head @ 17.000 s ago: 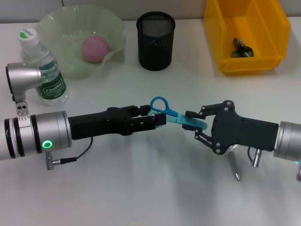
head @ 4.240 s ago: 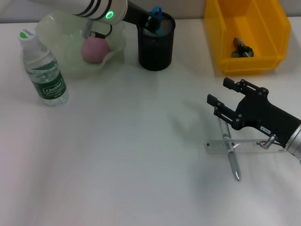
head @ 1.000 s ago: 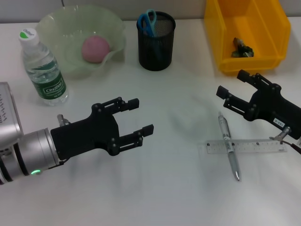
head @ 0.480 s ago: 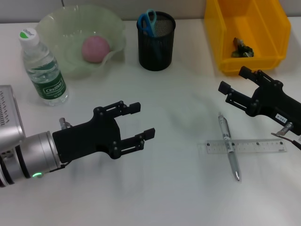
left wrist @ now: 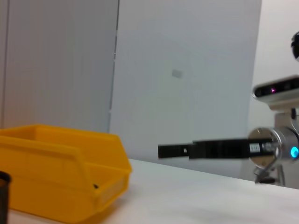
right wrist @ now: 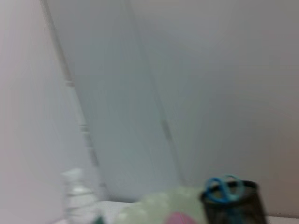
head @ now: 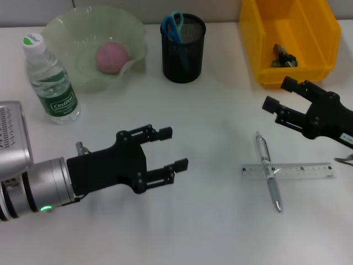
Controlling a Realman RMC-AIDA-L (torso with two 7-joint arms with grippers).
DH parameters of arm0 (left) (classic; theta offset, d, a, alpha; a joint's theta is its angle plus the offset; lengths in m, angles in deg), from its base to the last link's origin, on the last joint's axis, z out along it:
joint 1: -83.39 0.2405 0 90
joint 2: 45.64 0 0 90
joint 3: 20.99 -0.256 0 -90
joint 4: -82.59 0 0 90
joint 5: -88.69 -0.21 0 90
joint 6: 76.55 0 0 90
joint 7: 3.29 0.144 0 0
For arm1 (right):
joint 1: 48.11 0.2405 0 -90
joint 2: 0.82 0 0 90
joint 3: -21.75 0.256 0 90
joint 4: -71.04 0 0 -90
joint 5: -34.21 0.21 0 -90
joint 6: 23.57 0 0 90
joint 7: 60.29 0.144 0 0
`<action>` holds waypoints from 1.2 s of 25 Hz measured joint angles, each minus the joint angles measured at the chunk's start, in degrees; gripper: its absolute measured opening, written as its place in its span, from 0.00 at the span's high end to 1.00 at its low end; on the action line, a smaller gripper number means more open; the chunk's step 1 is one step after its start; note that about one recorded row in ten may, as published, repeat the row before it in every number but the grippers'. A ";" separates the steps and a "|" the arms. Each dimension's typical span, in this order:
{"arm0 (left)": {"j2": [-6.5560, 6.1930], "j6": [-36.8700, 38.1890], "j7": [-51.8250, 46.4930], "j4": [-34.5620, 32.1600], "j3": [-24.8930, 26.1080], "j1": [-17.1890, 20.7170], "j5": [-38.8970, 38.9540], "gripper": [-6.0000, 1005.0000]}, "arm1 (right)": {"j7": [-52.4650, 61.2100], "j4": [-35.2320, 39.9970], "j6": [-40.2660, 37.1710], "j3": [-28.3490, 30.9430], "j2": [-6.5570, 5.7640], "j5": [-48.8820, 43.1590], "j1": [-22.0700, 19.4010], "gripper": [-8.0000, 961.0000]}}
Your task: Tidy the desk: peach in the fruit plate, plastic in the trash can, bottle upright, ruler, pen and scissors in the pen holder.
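Note:
The pen (head: 268, 171) lies across the transparent ruler (head: 300, 170) on the desk (head: 209, 221) at the right. My right gripper (head: 278, 94) hangs open beyond them, near the trash can (head: 259, 33), holding nothing. My left gripper (head: 174, 148) is open and empty over the desk's middle left. The scissors (head: 174, 25) stand handles up in the pen holder (head: 182, 52). The peach (head: 112, 57) rests in the fruit plate (head: 71, 30). The bottle (head: 51, 80) stands upright beside it. The plastic (head: 284, 57) lies in the trash can.
The left wrist view shows the yellow trash can (left wrist: 56, 172) and the right arm (left wrist: 219, 148) farther off. In the right wrist view the scissors (right wrist: 222, 186) stick out of the pen holder (right wrist: 236, 212), with the bottle (right wrist: 77, 196) beyond.
My left gripper has slid a little to the right, staying open. My right gripper has drifted right, away from the pen, also open. The pen and ruler have not moved.

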 joint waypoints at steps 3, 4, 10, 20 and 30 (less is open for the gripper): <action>-0.06 0.24 -0.71 -0.31 -1.80 -0.18 -0.02 0.29 | 6.73 5.60 -3.36 0.24 -0.52 -4.41 -0.32 0.17; -0.07 0.26 -0.72 -0.31 -2.16 -0.28 -0.03 0.29 | 13.63 11.48 -7.37 0.45 -1.16 -9.65 0.07 0.17; -0.16 0.29 -0.66 -0.40 -2.41 -0.37 -0.06 0.29 | 25.25 23.73 -14.74 0.08 -2.80 -21.92 4.35 0.17; -0.16 1.17 -0.60 -0.47 -2.54 -0.42 -0.55 0.29 | 28.21 31.86 -19.27 -3.09 -3.38 -38.97 14.68 0.18; -0.17 1.30 -0.75 -0.47 -2.32 -0.43 -0.56 0.29 | 29.63 34.91 -17.25 -15.17 -2.02 -45.28 19.00 0.19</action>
